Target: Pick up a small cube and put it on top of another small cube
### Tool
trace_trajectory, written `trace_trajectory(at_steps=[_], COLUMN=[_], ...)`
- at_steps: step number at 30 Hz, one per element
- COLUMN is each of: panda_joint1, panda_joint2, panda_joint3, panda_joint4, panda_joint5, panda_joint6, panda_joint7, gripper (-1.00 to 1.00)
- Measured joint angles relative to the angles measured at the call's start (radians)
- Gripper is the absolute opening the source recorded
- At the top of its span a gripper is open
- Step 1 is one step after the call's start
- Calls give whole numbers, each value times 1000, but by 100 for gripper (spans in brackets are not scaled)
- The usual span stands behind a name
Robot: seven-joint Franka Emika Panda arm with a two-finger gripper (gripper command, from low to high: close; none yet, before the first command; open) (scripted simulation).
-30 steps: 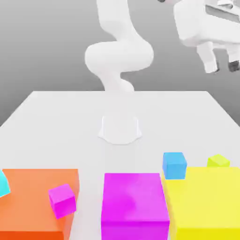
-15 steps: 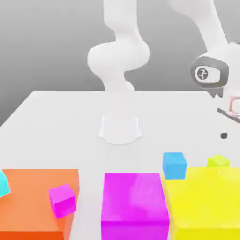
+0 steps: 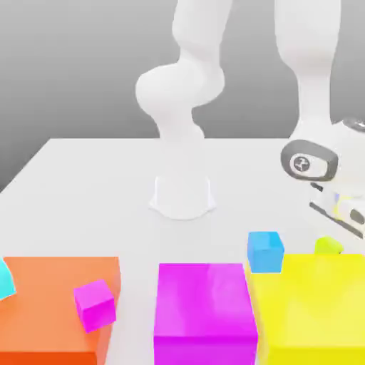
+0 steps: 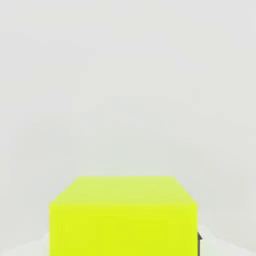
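The small lime cube (image 3: 328, 244) sits on the white bench (image 3: 93, 192), just behind the big yellow block (image 3: 314, 306) and a little to the exterior view's right of the small blue cube (image 3: 265, 251). The arm's hand (image 3: 335, 207) is low over the lime cube, and the fingers are closed, apparently gripping it; the hand view has the cube (image 4: 123, 216) close up. The yellow block's edge crowds the front, so straight up is likely the freest way out.

Three big blocks (image 3: 205, 306), four small cubes (image 3: 265, 251)
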Motion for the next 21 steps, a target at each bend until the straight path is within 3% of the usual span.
trace_trajectory(at_steps=[5,7,11,21], panda_joint1=[-39,-49,-134,-595], panda_joint2=[-167,-186,-204,-231], panda_joint3=[60,41,-56,-322], panda_joint4=[-33,-16,56,262], panda_joint5=[97,94,64,82], panda_joint6=[-133,-147,-178,-366], panda_joint7=[-70,-32,3,-107], gripper=[-100,-100,-100,-100])
